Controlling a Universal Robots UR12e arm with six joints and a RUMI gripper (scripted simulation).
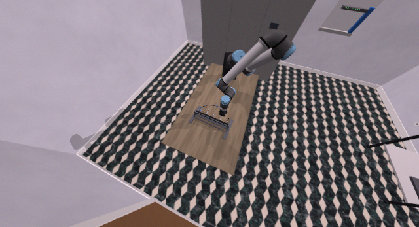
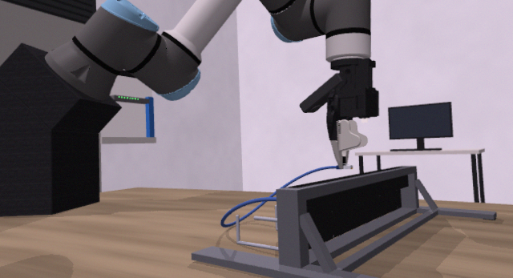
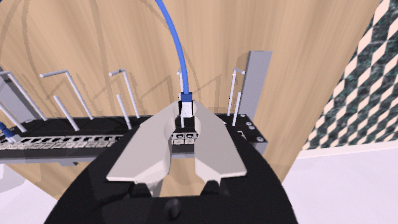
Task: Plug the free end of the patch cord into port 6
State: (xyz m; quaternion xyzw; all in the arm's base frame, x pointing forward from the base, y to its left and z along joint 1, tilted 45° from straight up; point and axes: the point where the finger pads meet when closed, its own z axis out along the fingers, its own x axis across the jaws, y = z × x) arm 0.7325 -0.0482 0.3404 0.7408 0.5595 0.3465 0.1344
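Observation:
My gripper is shut on the white plug of the blue patch cord. It holds the plug just above the top of the grey rack, near one end of the port row. In the exterior view the fingertips hang a little above the rack's top edge, and the cord loops down behind the rack. The cord's other end sits in a port at the far left of the wrist view. In the top view the gripper is over the rack.
Thin cable-guide bars stick out behind the rack. The rack stands on a wooden platform over a patterned floor. A black block stands to the left at the arm's base. A desk with a monitor is far behind.

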